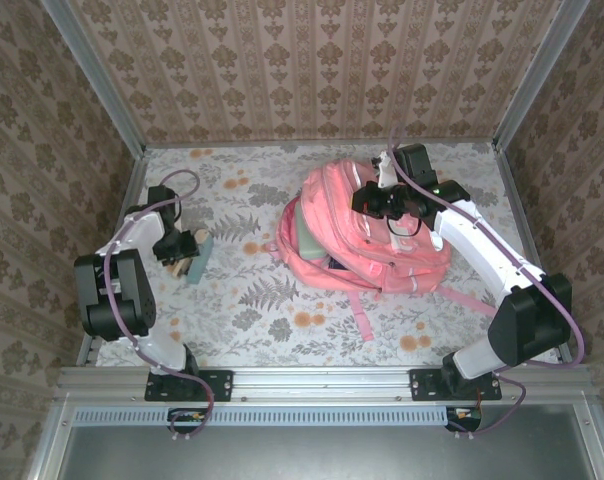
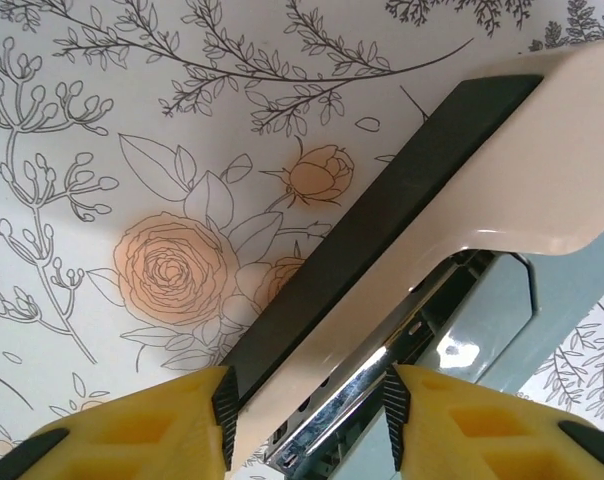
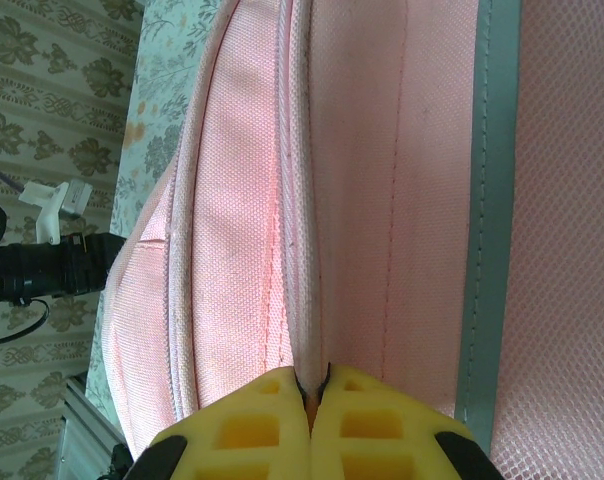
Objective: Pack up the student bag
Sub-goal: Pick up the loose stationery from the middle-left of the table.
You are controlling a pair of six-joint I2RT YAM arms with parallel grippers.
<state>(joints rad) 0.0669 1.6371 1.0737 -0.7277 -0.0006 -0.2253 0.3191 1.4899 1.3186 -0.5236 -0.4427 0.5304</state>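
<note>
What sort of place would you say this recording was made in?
Most likely a small robot test cell dressed up as a room: wallpaper-patterned panels held in an aluminium frame enclose a floral-covered table, and a left arm and right arm are bolted to its near rail.

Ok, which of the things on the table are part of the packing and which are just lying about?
Part of the job:
- student bag, its seam pinched by the right claw
- stapler, straddled by the left claw
- grey-green flat thing at the bag's left end, unclear what

Just there:
- floral table cover
- patterned walls
</note>
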